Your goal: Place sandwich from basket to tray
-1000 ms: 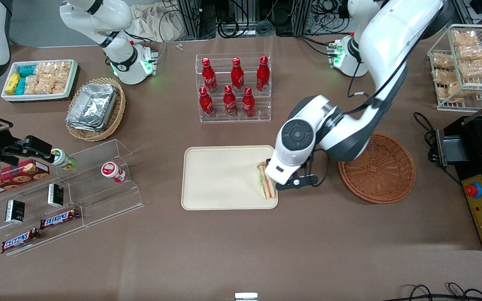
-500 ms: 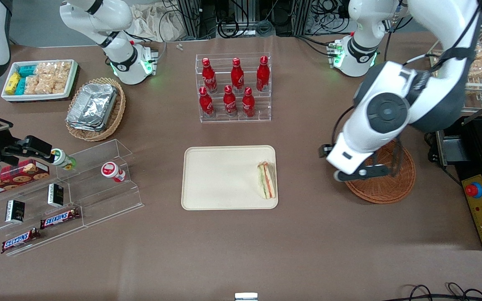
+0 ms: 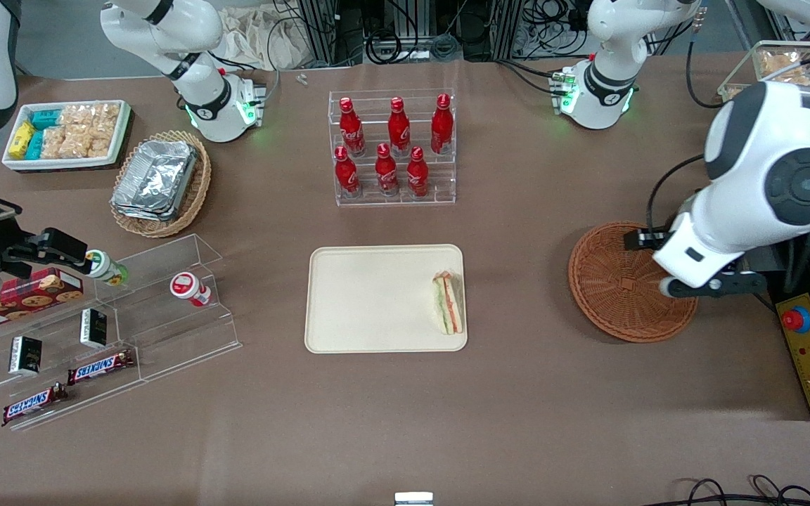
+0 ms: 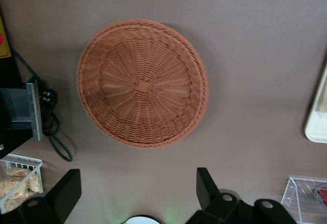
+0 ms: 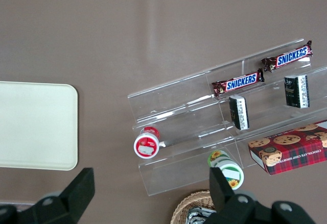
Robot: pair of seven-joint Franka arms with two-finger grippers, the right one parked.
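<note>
The sandwich (image 3: 448, 303) lies on edge on the tray (image 3: 370, 299), at the end nearest the basket (image 3: 619, 284), so the transfer appears complete. The basket holds 0 items, and the tray holds only this 1 sandwich. The end effector (image 4: 138, 193) hovers above the basket's edge with its fingers spread and nothing between them, consistent with a released load.

I see a wide brown matte table (image 3: 517, 422), with tangled black cables (image 3: 405, 31) against its farthest edge.
</note>
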